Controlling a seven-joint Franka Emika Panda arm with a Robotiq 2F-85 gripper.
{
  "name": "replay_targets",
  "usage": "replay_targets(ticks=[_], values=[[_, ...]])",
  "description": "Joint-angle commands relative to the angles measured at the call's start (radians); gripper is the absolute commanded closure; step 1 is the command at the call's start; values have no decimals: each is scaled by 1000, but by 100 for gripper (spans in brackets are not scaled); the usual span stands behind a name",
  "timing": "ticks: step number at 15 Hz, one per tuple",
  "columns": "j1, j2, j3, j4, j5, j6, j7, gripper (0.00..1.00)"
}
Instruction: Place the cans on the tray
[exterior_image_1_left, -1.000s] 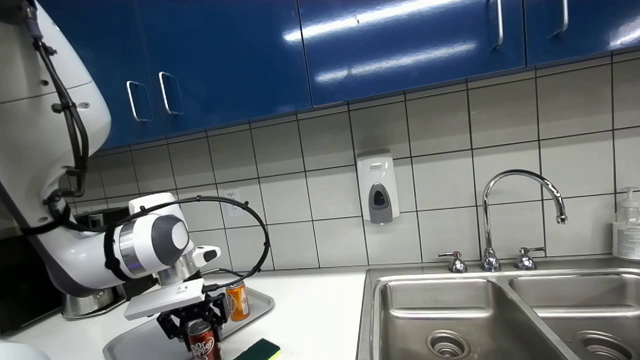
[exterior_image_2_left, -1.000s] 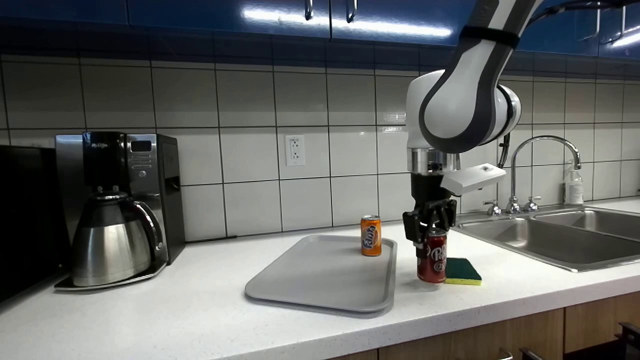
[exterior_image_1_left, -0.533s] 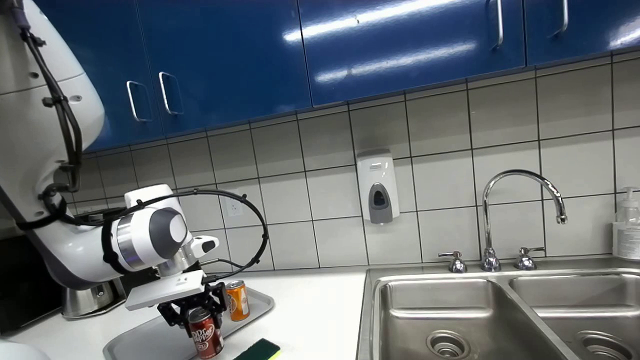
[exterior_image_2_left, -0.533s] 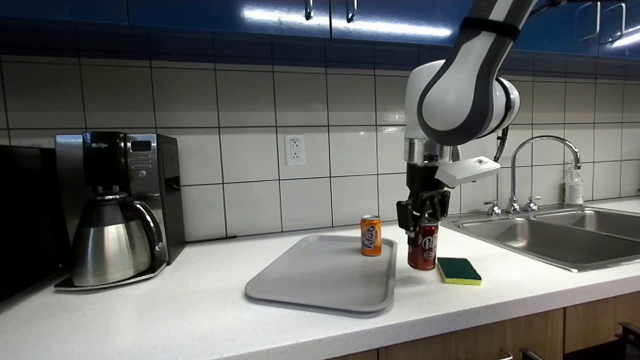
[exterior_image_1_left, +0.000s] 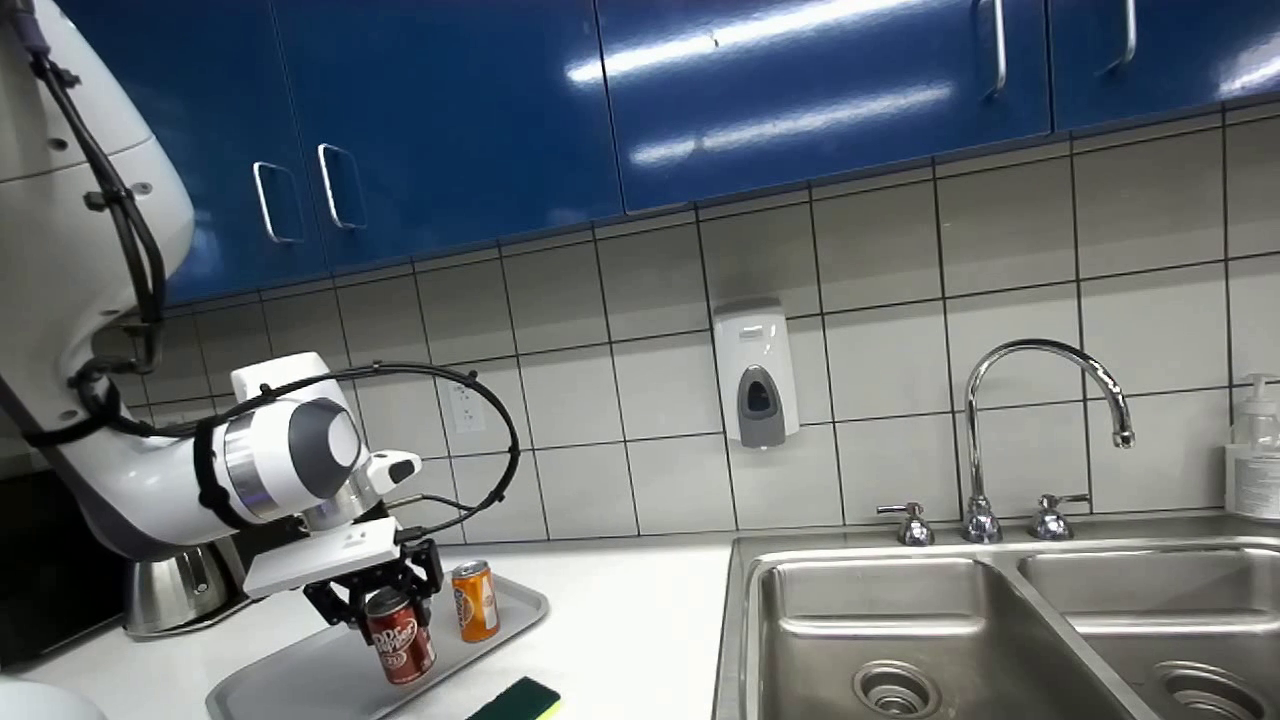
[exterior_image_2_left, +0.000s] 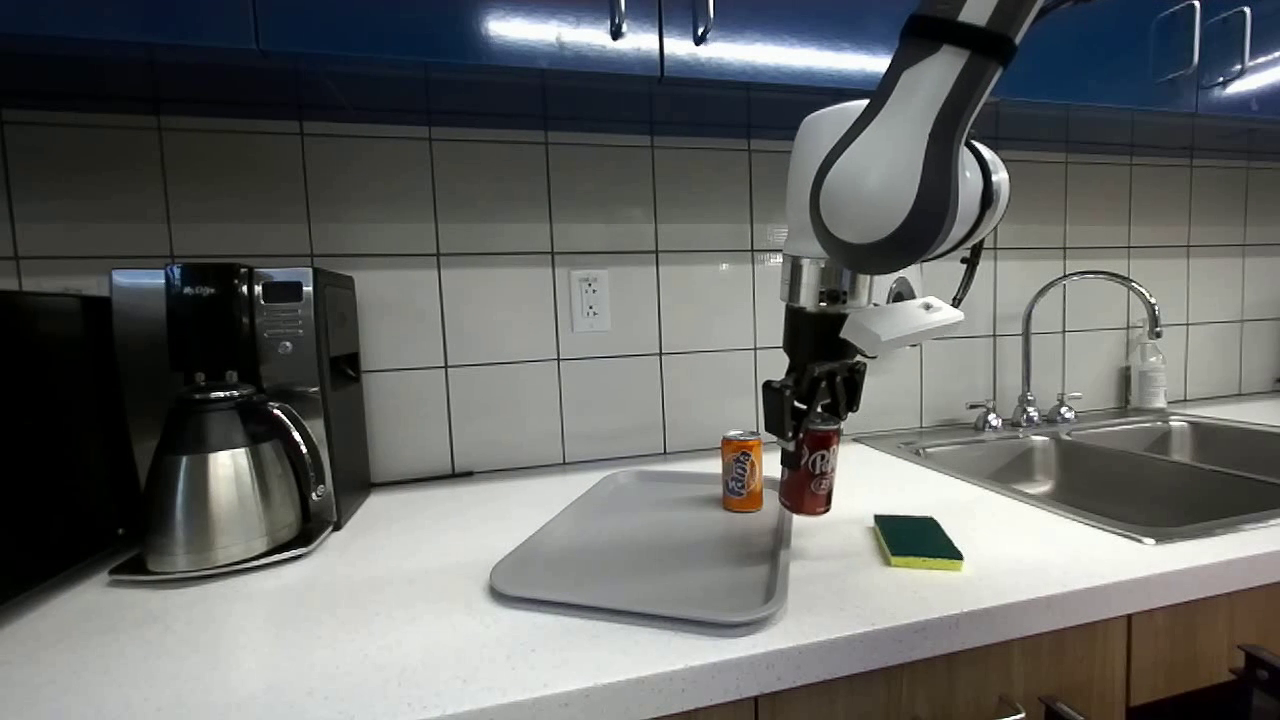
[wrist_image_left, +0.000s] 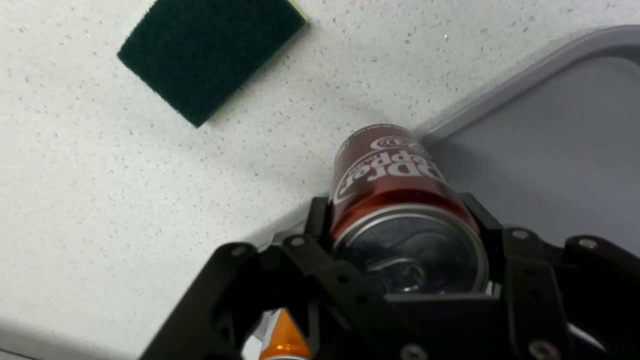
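The dark red can (exterior_image_2_left: 812, 478) is held upright by my gripper (exterior_image_2_left: 812, 440), raised off the counter beside the tray's sink-side rim. In an exterior view the can (exterior_image_1_left: 402, 645) overlaps the tray. In the wrist view the can (wrist_image_left: 392, 170) sits between both fingers (wrist_image_left: 399, 215), over the tray's edge. The orange-yellow can (exterior_image_2_left: 742, 472) stands upright on the tray near its back corner; it also shows in an exterior view (exterior_image_1_left: 475, 602) and partly behind the gripper in the wrist view (wrist_image_left: 284, 340). The light-grey tray (exterior_image_2_left: 640, 550) lies flat; part of it shows in the wrist view (wrist_image_left: 560, 150).
A green and yellow sponge (exterior_image_2_left: 917, 542) lies on the counter to the sink side of the tray; it shows in the wrist view (wrist_image_left: 210, 55). A coffee maker with a steel pot (exterior_image_2_left: 225, 500) stands at the far end. The sink (exterior_image_1_left: 880, 640) and faucet (exterior_image_1_left: 1040, 345) are opposite.
My gripper has lifted the dark red can off the counter and carried it away from the sponge, up to the tray's edge. The orange-yellow can and the tray have not moved.
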Motion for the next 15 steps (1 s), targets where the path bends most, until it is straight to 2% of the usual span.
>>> replay_targets(ticks=[1, 15], values=[[11, 15, 21, 47, 36, 10, -50, 61], [78, 179, 87, 214, 53, -12, -137, 61]])
